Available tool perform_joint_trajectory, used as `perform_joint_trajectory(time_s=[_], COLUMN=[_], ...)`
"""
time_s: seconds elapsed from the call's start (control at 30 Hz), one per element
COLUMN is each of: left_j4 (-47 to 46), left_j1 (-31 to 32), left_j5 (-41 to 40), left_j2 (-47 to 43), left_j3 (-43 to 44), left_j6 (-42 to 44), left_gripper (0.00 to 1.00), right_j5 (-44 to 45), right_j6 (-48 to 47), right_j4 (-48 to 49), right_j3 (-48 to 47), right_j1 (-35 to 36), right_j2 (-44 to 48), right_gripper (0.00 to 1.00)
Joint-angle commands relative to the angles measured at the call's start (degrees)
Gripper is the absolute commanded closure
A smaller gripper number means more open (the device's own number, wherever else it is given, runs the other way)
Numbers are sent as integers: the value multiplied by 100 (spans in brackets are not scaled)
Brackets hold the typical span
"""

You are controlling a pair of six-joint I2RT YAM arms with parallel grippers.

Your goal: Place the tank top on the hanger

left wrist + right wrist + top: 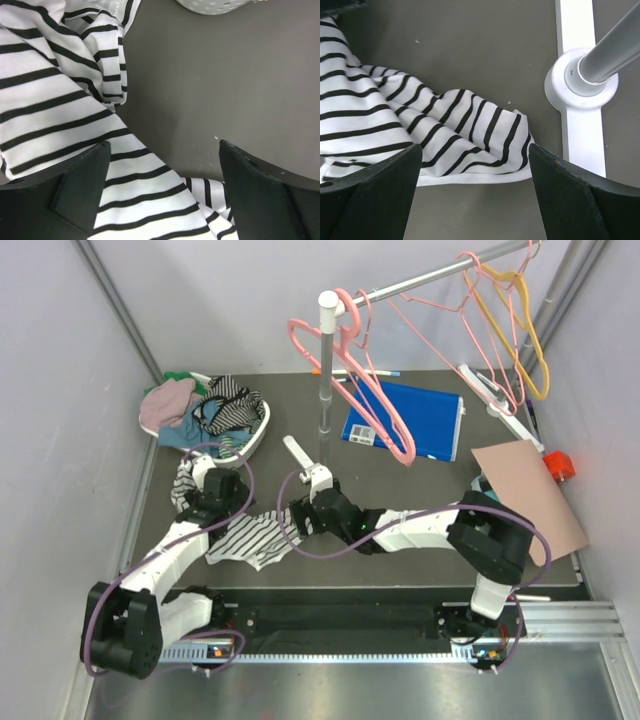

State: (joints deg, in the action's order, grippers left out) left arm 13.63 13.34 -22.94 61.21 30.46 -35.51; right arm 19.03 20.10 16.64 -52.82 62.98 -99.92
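The tank top (250, 538), white with thin black stripes, lies crumpled on the dark table between my two arms. My left gripper (200, 480) is open low over its left part; in the left wrist view the striped fabric (60, 100) runs between the spread fingers (165, 170). My right gripper (303, 514) is open at the cloth's right end; in the right wrist view the hem (470, 132) lies between the fingers (476, 165). The thin pink hanger (468, 280) hangs on the rail at the back right.
Thick pink hangers (350, 370) and a yellow hanger (530, 340) hang on the same rack. Its post (326, 380) and white base (580, 80) stand just behind my right gripper. A white basket of clothes (258, 432), a blue folder (410, 418) and a brown sheet (530, 490) lie behind.
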Motion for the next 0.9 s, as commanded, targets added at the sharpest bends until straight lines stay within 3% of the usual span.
perform_joint_trajectory(time_s=[0.0, 0.27, 0.37, 0.4, 0.47, 0.5, 0.57, 0.67, 0.73, 0.87], left_j4=[-659, -958, -1055, -1073, -1125, -1143, -1213, -1283, -1249, -907], left_j1=[-182, -376, -403, -403, -403, -411, -403, -412, -411, -403], left_j5=[272, 729, 940, 1001, 1221, 1291, 1423, 1598, 1739, 1916], left_j2=[198, 505, 567, 594, 603, 611, 585, 567, 550, 358], left_j3=[-84, -163, -163, -163, -172, -189, -224, -294, -295, -190], left_j6=[193, 334, 404, 413, 448, 457, 474, 474, 483, 457], left_gripper=[9, 24, 36, 40, 59, 65, 85, 100, 100, 100], right_j5=[-207, -110, -136, -162, -224, -233, -276, -320, -364, -365], right_j6=[12, -41, -41, -24, -24, -15, 20, 55, 99, 231], right_j4=[102, -47, -100, -100, -109, -109, -83, -65, -100, -214], right_j3=[-378, -668, -712, -695, -660, -625, -563, -423, -300, -10], right_j1=[-198, -339, -383, -392, -401, -401, -401, -401, -401, -374], right_j2=[-291, -757, -845, -854, -845, -828, -766, -626, -477, -143], right_gripper=[13, 14, 19, 25, 34, 47, 60, 90, 99, 100])
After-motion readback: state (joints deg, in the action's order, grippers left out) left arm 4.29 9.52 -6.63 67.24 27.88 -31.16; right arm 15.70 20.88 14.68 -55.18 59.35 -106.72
